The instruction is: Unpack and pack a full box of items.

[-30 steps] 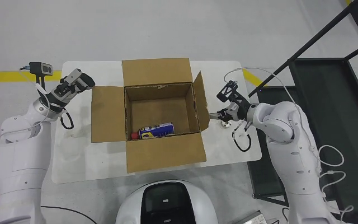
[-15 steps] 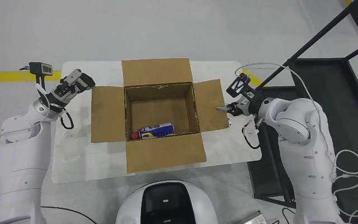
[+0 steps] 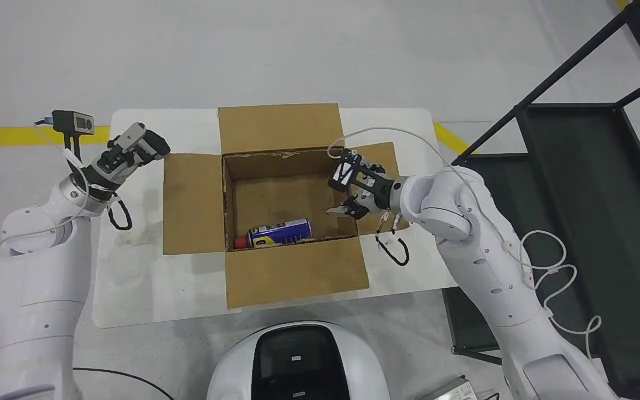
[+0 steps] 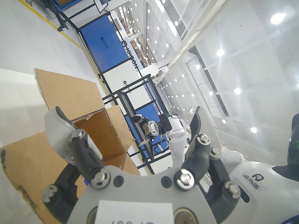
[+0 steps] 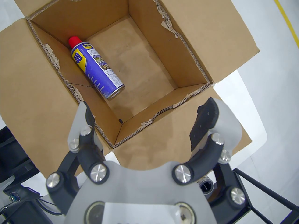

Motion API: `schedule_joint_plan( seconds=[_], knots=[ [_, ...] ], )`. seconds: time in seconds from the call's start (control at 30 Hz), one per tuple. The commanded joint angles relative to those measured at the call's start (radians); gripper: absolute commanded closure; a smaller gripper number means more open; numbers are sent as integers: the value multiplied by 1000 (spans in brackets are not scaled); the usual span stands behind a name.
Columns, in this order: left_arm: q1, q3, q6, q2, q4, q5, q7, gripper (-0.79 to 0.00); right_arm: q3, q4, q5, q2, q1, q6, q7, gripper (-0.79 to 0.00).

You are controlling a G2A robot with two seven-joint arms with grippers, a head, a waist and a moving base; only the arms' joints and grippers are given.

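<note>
An open cardboard box point(image 3: 290, 275) stands mid-table with all flaps spread out. On its floor, near the front left corner, lies a blue spray can point(image 3: 280, 234) with a red cap; the same spray can point(image 5: 95, 67) shows in the right wrist view inside the box point(image 5: 144, 47). My right gripper point(image 3: 339, 193) hovers over the box's right wall, open and holding nothing; the right gripper point(image 5: 147, 107) looks down into the box. My left gripper point(image 3: 143, 143) is off the box's left flap at the table's back left corner. The left gripper point(image 4: 126, 115) is open and points past the box point(image 4: 70, 94).
The white table point(image 3: 150, 270) has bare room left and front of the box. A dark metal rack point(image 3: 560, 150) stands close to the table's right edge. A black cable loop point(image 3: 392, 248) hangs from the right wrist over the table just in front of the right flap.
The box's right flap went from standing up to lying flat. My right gripper moved left from beside the box to above its right wall. The left arm kept still.
</note>
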Motion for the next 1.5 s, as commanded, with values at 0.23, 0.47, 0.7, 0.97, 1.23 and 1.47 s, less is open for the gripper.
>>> schedule_joint_plan(
  seconds=[0.23, 0.47, 0.7, 0.97, 1.23, 1.47],
  knots=[
    [0, 0, 0, 0, 0, 0, 0, -785, 0, 0, 0, 0, 0, 0, 0, -785],
    [0, 0, 0, 0, 0, 0, 0, -785, -86, 69, 14, -10, 104, -84, -11, -785],
    [0, 0, 0, 0, 0, 0, 0, -785, -424, 391, 80, -90, 449, -241, -5, -785],
    [0, 0, 0, 0, 0, 0, 0, -785, -728, 722, 127, -230, 663, -297, -61, -785],
    [0, 0, 0, 0, 0, 0, 0, -785, -852, 960, 104, -342, 733, -269, -157, -785],
    [0, 0, 0, 0, 0, 0, 0, -785, -913, 1115, 81, -426, 756, -270, -221, -785]
  ],
)
